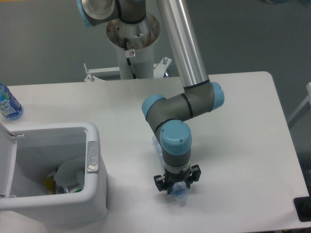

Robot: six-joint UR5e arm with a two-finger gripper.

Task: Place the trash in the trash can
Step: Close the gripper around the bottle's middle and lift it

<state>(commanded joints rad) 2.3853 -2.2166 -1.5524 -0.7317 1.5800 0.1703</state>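
White bin (97,194), clear bottle (178,193) with seemingly pale cap, white table (243,145).

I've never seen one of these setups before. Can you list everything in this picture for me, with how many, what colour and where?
crushed bottle: one, clear with a pale cap, on the table under the pincer, near the front edge
trash can: one, white with a grey latch, lid open, front left of the table; some rubbish inside, hard to make out
water bottle: one, clear with a blue label, at the far left edge, partly cut off
table: one, white, filling most of the view
arm: one, silver and grey with pale blue caps, reaching down from its pedestal at the back
pincer: one, black, around the crushed bottle
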